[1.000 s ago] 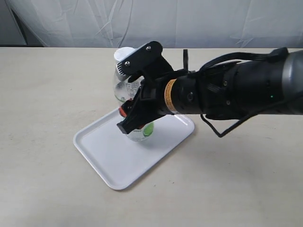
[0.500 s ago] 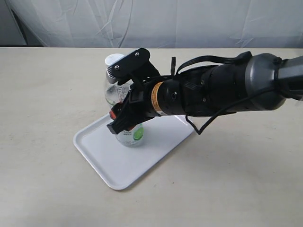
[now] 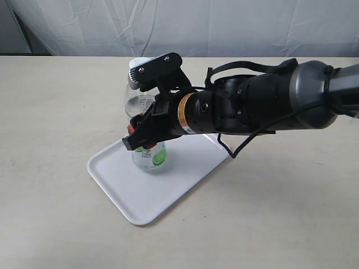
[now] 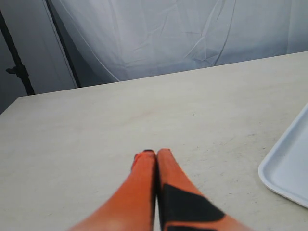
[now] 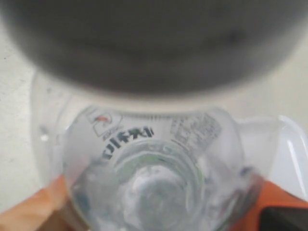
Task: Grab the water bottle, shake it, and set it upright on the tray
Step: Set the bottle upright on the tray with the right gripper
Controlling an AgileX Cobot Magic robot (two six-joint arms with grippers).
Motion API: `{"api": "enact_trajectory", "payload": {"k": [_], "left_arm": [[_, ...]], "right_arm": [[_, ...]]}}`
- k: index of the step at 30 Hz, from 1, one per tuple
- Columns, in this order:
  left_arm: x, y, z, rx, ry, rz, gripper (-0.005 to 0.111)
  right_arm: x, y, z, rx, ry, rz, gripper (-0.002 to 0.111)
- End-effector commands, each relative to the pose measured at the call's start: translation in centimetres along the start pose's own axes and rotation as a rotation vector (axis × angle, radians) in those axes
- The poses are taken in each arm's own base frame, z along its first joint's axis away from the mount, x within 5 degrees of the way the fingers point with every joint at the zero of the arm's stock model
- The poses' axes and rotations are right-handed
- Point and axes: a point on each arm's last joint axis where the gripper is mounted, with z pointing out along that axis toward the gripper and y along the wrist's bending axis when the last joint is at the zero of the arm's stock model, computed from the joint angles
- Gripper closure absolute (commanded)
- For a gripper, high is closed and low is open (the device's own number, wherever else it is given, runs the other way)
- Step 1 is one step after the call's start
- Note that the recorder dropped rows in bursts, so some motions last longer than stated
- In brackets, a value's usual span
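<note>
Pick-up looks done; the shake can't be judged. Right end effector (image 3: 133, 111) is clamped on the water bottle (image 3: 152, 158) at mid-body. The bottle is near upright, cap up, its base on or just above the tray (image 3: 132, 202), slightly toward 11 o'clock of the tray's centre; contact unclear. Remaining: release and retreat. Left end effector (image 4: 155, 156) has its fingers pressed together, holding nothing, over the tabletop (image 4: 86, 125).

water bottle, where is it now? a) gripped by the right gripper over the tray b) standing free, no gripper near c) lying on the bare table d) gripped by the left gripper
a: the right gripper clamps the water bottle over the tray; the left gripper is shut on nothing.
</note>
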Motion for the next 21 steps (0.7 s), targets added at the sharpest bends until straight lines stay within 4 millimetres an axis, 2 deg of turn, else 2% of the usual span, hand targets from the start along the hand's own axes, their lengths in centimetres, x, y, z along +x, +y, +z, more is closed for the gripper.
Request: {"api": "enact_trajectory", "payload": {"k": [1,4,6,17,21], "left_arm": [[-0.02,0.0,0.0,-0.001,-0.014,-0.002,0.106],[-0.02,0.0,0.0,-0.001,-0.014,0.0,0.106],[-0.02,0.0,0.0,-0.001,-0.014,0.0,0.106],[-0.02,0.0,0.0,-0.001,-0.014,-0.002,0.106],[-0.02,0.0,0.0,-0.001,-0.014,0.0,0.106]], "right_arm": [[-0.21,-0.44,-0.07,0.034,0.008,0.011,0.081],[-0.01,-0.73,-0.09,0.066,0.03,0.011,0.058],[0.04,-0.81,-0.1,0.075,0.035,0.011,0.05],[0.45,-1.25,-0.24,0.135,0.078,0.101,0.026],[0.63,-1.38,-0.27,0.153,0.094,0.145,0.023]]}}
